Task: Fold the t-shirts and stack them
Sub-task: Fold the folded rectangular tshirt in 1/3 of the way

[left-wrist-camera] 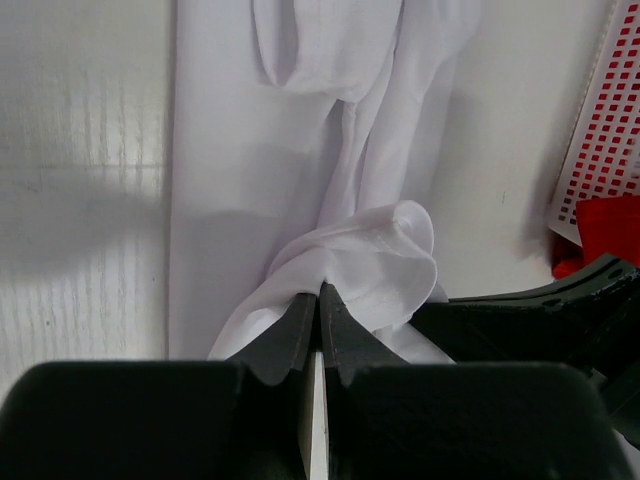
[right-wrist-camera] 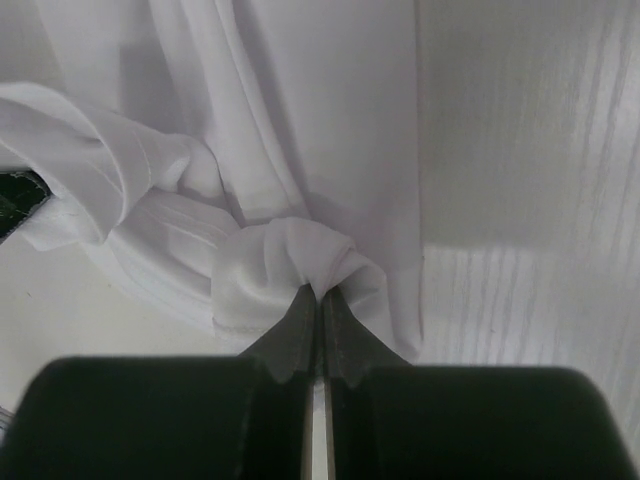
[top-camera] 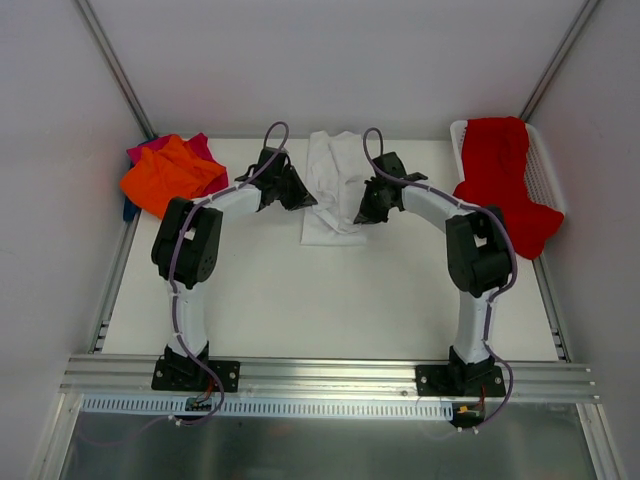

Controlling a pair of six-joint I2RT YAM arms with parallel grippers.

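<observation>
The white t-shirt [top-camera: 332, 185] lies bunched lengthwise at the back middle of the table. My left gripper [top-camera: 297, 192] is at its left side and is shut on a pinch of its cloth [left-wrist-camera: 370, 262]. My right gripper [top-camera: 366, 212] is at its right side and is shut on another bunch of white cloth [right-wrist-camera: 290, 262]. The orange t-shirt [top-camera: 170, 177] lies on the magenta-pink one [top-camera: 200, 147] at the back left, with a sliver of blue [top-camera: 130, 210] beneath. The red t-shirt [top-camera: 505, 180] hangs over the basket at the back right.
A white plastic mesh basket [top-camera: 545, 170] stands at the back right against the wall; its rim shows in the left wrist view [left-wrist-camera: 605, 130]. White walls close in the back and sides. An aluminium rail [top-camera: 320, 375] runs along the near edge.
</observation>
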